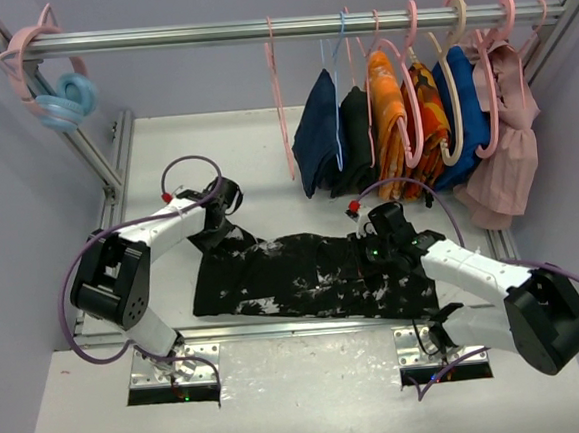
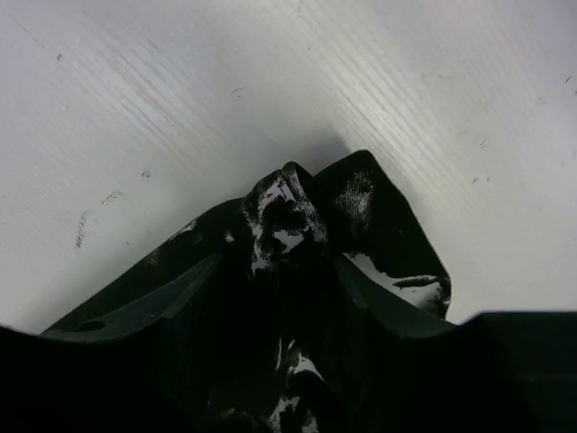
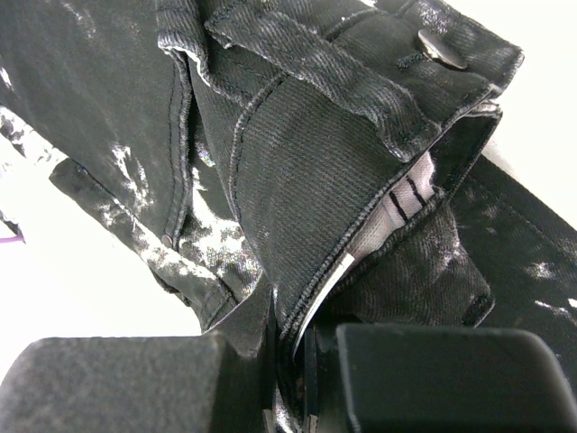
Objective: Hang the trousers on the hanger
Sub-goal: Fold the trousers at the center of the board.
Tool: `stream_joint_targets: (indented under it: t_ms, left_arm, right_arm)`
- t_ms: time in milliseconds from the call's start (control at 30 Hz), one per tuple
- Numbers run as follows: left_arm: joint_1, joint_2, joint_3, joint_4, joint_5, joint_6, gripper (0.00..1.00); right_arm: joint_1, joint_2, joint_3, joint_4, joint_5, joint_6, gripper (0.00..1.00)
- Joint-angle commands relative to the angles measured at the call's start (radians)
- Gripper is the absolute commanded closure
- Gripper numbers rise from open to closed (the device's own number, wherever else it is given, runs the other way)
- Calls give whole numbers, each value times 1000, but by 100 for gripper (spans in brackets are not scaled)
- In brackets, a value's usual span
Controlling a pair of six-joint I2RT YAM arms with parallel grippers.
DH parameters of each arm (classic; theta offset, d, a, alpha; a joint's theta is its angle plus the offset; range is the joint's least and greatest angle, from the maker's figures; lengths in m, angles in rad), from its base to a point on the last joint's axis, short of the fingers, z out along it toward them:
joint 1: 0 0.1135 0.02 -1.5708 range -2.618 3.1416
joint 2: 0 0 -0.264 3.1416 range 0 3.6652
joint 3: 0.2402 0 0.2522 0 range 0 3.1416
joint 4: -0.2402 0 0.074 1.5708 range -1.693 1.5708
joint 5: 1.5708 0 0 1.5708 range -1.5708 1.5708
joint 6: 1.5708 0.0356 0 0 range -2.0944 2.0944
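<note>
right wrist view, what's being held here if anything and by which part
The soft black white-splattered trousers, pinched between the fingers of the right gripper at a pale-lined edge of the waist opening, below the metal button.

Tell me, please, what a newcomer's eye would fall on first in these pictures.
The black trousers with white splatter draw the eye first, spread across the white table between the two arms. The right gripper is shut on their waistband beside the metal button, while a bunched fold sits between the fingers of the left gripper at the other end. Behind, a bright orange garment and a blue garment hang from the rail.
</note>
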Motion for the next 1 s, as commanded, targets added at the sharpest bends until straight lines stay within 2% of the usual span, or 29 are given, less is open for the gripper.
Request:
stream_joint_targets:
  t_ms: [0, 133, 367, 533, 667, 833, 933, 967]
  left_arm:
    - [-26, -48, -31, 16, 18, -2, 69]
    - [-6, -49, -11, -24, -29, -20, 100]
    - [120, -101, 67, -163, -161, -76, 100]
    - [329, -205, 22, -120, -180, 21, 100]
    - [382, -196, 25, -118, -191, 65, 100]
    - [492, -201, -6, -73, -150, 130, 100]
    - [499, -205, -26, -10, -99, 190, 90]
    - [499, -203, -29, -8, -87, 195, 83]
  right_arm:
    - [4, -15, -15, 38, 23, -13, 100]
    - [4, -23, -22, 26, 39, -17, 100]
    - [3, -86, -16, -59, 122, -28, 100]
    - [4, -163, -8, -95, 106, -2, 100]
    - [9, -116, 7, -58, 41, 22, 100]
    - [29, -44, 37, -34, 50, 26, 100]
    - [29, -5, 69, -29, 61, 25, 100]
    - [29, 12, 83, -28, 62, 30, 100]
